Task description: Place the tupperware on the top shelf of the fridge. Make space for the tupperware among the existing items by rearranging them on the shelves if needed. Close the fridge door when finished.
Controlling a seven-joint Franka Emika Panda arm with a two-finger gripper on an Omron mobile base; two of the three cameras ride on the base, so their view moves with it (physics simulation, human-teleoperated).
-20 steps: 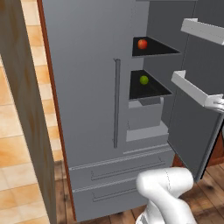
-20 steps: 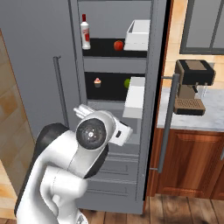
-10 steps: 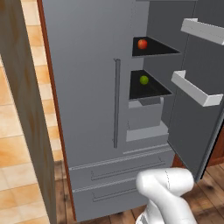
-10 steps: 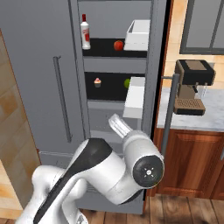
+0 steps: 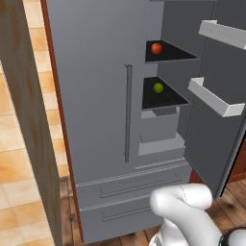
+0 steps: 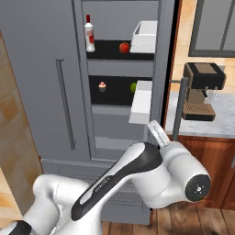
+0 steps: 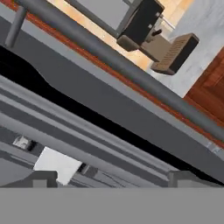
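Dark fingertips (image 7: 41, 178): two stubs at the bottom of my hand view, one at 7 o'clock and one at 5 o'clock, set wide apart.
Gripper (image 7: 113, 180): the jaws were spread to their full width and nothing was between them.
Door handle (image 7: 118, 65): a grey bar crossed the hand view from 10 o'clock down to 4 o'clock, well clear of the tips.
Coffee machine (image 7: 148, 30): it sat at 1 o'clock beyond the bar, on the pale counter.
Fridge (image 5: 91, 96): the left door was shut and the right door hung open, with a white door bin (image 5: 214, 98) at 3 o'clock in my left base view.
Top shelf (image 6: 110, 51): a black board carrying the white bottle (image 6: 89, 33) at its 9 o'clock end and the red fruit (image 6: 124, 47) near the middle, the two apart.
Lower shelf (image 6: 114, 92): it held the cupcake (image 6: 102, 86) and, toward 3 o'clock, the green fruit (image 6: 133, 87).
Tupperware: I could not tell where it lay.
Handling: I judged it light, thin-walled plastic that is smooth and somewhat flexible, with loose food inside, so I meant to keep it level.
Grip: I planned to take it across a short side under the rim with a gentle squeeze.
Space: I judged the gap between bottle and fruit tight, so the fruit might need shifting.
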